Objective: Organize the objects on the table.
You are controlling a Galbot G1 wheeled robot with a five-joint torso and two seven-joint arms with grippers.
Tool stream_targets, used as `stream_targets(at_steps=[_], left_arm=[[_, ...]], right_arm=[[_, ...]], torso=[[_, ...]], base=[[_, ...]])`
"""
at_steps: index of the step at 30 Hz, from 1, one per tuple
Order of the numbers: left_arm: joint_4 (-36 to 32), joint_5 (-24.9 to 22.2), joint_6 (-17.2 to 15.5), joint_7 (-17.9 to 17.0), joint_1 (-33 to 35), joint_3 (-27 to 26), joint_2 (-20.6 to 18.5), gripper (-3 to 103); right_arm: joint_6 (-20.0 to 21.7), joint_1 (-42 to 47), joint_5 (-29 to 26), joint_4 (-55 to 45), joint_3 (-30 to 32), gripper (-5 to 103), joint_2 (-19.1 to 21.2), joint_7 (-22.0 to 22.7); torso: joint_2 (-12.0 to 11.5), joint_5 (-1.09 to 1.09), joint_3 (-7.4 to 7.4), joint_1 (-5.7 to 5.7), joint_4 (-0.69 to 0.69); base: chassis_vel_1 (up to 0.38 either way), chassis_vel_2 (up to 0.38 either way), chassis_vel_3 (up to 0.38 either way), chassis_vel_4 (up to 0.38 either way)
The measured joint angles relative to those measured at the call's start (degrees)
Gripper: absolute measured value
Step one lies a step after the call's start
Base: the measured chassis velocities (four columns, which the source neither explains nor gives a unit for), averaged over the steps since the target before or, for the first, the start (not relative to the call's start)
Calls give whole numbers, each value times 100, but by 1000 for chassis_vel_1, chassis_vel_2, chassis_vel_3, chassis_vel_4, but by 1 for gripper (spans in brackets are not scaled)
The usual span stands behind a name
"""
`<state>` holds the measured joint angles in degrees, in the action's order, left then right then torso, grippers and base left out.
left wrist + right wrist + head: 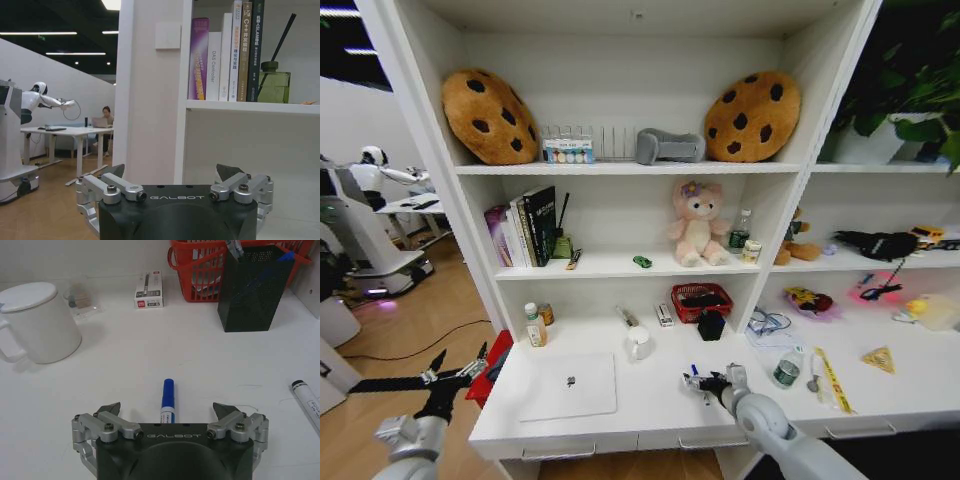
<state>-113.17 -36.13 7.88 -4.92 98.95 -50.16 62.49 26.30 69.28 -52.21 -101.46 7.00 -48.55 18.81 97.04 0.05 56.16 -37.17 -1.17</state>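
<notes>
On the white table (640,405), my right gripper (696,382) hovers low and open over a blue marker (168,396). The marker lies flat between the two fingertips (111,409), untouched. A black marker (307,401) lies off to one side. The white mug (640,343) and the closed silver laptop (568,385) sit to the gripper's left. A small bottle (787,368) and a yellow ruler (834,381) lie to its right. My left gripper (455,372) is open and empty, out past the desk's left end.
A black mesh pen holder (255,287) and a red basket (200,262) stand behind the marker, with a small box (149,290) beside them. Books (225,55) and a green diffuser bottle (273,82) fill the shelf beside my left gripper (173,176). A red bin (490,368) sits at the desk's left end.
</notes>
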Motion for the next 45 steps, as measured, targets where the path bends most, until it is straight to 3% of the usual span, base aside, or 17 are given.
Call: stream_targets(at_steps=[25, 27, 30, 32, 35, 38, 42, 43, 45], left_arm=[[49, -76, 14, 1, -76, -23, -6, 100], [43, -79, 16, 1, -60, -33, -11, 100], [39, -81, 18, 1, -54, -43, -11, 100], [28, -84, 19, 1, -37, -53, -11, 100], [25, -85, 19, 1, -30, -55, -11, 100], [17, -85, 19, 1, -29, -57, -8, 100], [8, -84, 20, 1, -34, -57, -8, 100], [8, -84, 20, 1, -40, -57, -8, 100], [5, -87, 20, 1, -37, -59, -11, 100]], right_arm=[[-10, -31, 49, 142, -51, 102, 76, -18], [-17, -29, 88, 164, -56, 92, 58, -40], [-26, -31, 112, 172, -65, 87, 55, -61], [-37, -57, 130, 188, -86, 76, 55, -83], [-41, -79, 131, 198, -101, 70, 57, -89], [-41, -121, 121, 199, -135, 53, 80, -98], [-42, -133, 78, 199, -140, 42, 86, -95], [-42, -133, 58, 201, -133, 32, 81, -85], [-46, -109, 54, 202, -117, 26, 69, -74]], torso=[[0, 1, 0, 1, 0], [0, -1, -1, 1, 0], [0, -1, -1, 1, 0], [1, -1, -1, 1, 0], [1, -1, -1, 1, 0], [1, 0, 0, 1, 0], [1, 1, 0, 1, 0], [0, 1, 0, 1, 0], [0, 1, 0, 1, 0]], base=[[0, 0, 0, 0], [0, 0, 0, 0], [0, 0, 0, 0], [0, 0, 0, 0], [0, 0, 0, 0], [0, 0, 0, 0], [0, 0, 0, 0], [0, 0, 0, 0], [0, 0, 0, 0]])
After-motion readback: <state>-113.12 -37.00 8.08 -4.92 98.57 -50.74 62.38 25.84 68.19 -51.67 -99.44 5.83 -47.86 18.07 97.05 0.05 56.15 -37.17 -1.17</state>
